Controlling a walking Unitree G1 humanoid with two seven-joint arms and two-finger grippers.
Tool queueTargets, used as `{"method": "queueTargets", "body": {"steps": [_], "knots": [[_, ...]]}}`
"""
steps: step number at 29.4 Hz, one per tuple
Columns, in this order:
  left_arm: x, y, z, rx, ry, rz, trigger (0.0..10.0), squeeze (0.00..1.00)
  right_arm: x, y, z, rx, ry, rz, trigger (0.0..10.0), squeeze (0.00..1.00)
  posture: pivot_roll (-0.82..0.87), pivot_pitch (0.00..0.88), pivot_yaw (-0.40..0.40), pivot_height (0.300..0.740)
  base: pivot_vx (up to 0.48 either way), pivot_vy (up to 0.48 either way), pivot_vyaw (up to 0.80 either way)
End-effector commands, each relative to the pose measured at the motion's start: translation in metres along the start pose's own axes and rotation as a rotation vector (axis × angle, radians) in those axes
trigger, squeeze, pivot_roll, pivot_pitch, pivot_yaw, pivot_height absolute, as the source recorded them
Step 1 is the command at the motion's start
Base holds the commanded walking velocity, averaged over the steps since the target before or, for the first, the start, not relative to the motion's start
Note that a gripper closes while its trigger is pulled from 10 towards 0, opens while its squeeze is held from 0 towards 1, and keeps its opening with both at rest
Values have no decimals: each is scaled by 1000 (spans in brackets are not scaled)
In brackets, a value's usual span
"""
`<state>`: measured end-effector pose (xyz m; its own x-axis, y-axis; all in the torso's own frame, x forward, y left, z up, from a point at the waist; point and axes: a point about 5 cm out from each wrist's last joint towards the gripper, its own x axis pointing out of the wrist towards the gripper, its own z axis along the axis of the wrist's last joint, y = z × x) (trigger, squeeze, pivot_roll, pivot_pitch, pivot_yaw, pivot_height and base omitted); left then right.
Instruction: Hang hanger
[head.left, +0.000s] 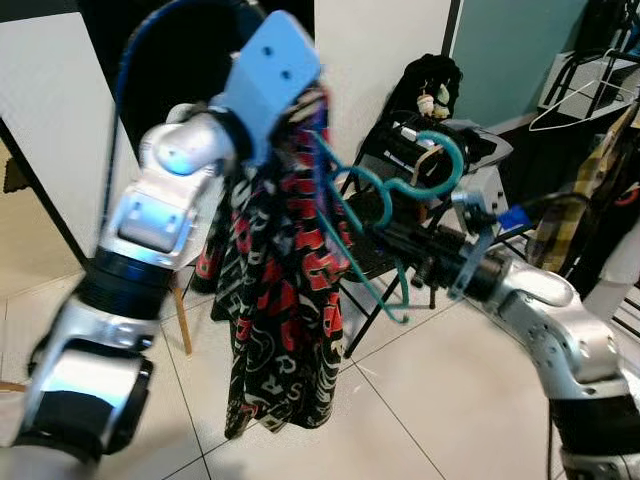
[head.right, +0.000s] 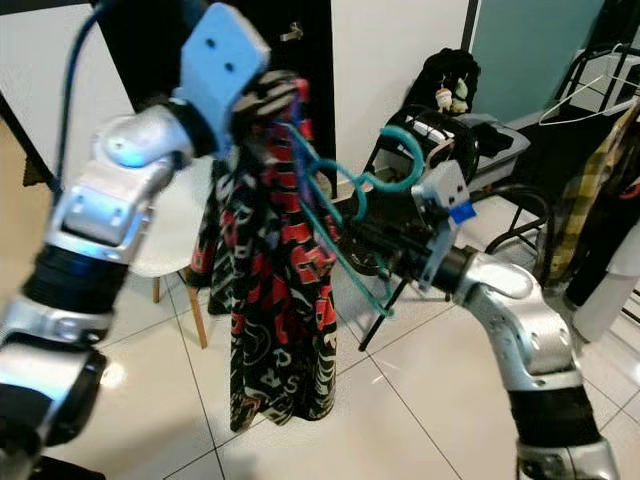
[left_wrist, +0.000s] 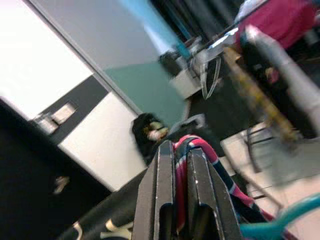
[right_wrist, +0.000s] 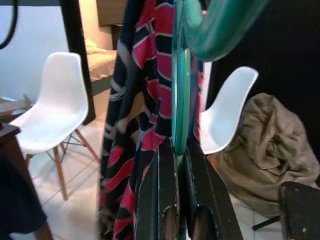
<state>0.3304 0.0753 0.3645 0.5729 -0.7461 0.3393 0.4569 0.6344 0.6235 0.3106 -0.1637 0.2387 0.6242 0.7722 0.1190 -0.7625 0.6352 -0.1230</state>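
A black, red and white patterned garment (head.left: 285, 290) hangs from my left gripper (left_wrist: 182, 165), which is raised high and shut on the cloth's top edge. A teal plastic hanger (head.left: 400, 185) is held tilted beside it, its hook (head.left: 447, 150) curling toward my right arm. One shoulder of the hanger reaches into the garment's upper part. My right gripper (right_wrist: 180, 150) is shut on the hanger's thin teal bar, just right of the cloth. How far the hanger sits inside the garment is hidden by folds.
A black folding chair (head.left: 385, 250) piled with dark bags stands behind the hanger. A white chair (right_wrist: 55, 110) is to the left. At far right a clothes rack holds a white hanger (head.left: 575, 100) and a yellow plaid garment (head.left: 580, 200). Pale tiled floor (head.left: 440, 400) lies below.
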Motion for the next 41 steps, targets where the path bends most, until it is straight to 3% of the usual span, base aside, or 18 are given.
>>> {"method": "queueTargets", "body": {"steps": [1,2,5,6,8,14,19,23,24,25,26,28,29,31,32,34,36,41], "knots": [[3,-8,11,-24,-60,-48,10000,0,3,-2,5,-23,-24,-21,10000,0,-24,0,19,740,0,0,0],[6,-20,25,-165,-170,-97,10000,0,7,-8,6,-12,-39,-80,10000,0,-22,0,19,740,0,0,0],[6,-20,25,-165,-170,-97,10000,0,7,-8,6,-12,-39,-80,10000,0,-22,0,19,740,0,0,0],[6,-30,39,-289,-270,-153,10000,0,10,-12,7,-4,-51,-116,10000,0,-22,0,19,740,0,0,0],[3,-36,47,-383,-335,-191,10000,0,13,-13,8,1,-60,-132,10000,0,-16,0,14,740,0,0,0],[0,-38,51,-472,-379,-228,10000,0,15,-14,9,2,-67,-138,10000,0,-16,0,14,740,0,0,0],[1,-44,22,-593,-292,-290,10000,0,18,-18,10,-8,-67,-148,10000,0,-13,0,14,740,0,0,0],[3,-51,7,-547,-208,-288,10000,0,18,-21,11,-10,-74,-159,10000,0,-17,0,14,740,0,0,0],[5,-58,-9,-448,-115,-276,10000,0,20,-25,12,-10,-81,-177,10000,0,-17,0,14,740,0,0,0],[5,-58,-9,-448,-115,-276,10000,0,20,-25,12,-10,-81,-177,10000,0,-17,0,14,740,0,0,0],[8,-63,-22,-310,-29,-243,10000,0,22,-29,13,-6,-88,-202,10000,0,-20,0,13,740,0,0,0],[8,-63,-22,-310,-29,-243,10000,0,22,-29,13,-6,-88,-202,10000,0,-20,0,13,740,0,0,0],[12,-67,-29,-185,23,-214,10000,0,26,-34,12,-2,-82,-230,10000,0,-18,0,10,740,0,0,0],[12,-67,-29,-185,23,-214,10000,0,26,-34,12,-2,-82,-230,10000,0,-18,0,10,740,0,0,0],[17,-68,-30,-71,38,-178,10000,0,31,-40,7,6,-61,-270,10000,0,-15,0,7,740,0,0,0],[17,-68,-30,-71,38,-178,10000,0,31,-40,7,6,-61,-270,10000,0,-15,0,7,740,0,0,0],[27,-68,-20,45,14,-116,10000,0,41,-46,-3,6,3,-323,10000,0,-10,0,4,740,0,0,0],[38,-61,3,-129,-98,-8,10000,0,49,-45,-9,5,28,-336,10000,0,-7,0,3,740,0,0,0]]}}
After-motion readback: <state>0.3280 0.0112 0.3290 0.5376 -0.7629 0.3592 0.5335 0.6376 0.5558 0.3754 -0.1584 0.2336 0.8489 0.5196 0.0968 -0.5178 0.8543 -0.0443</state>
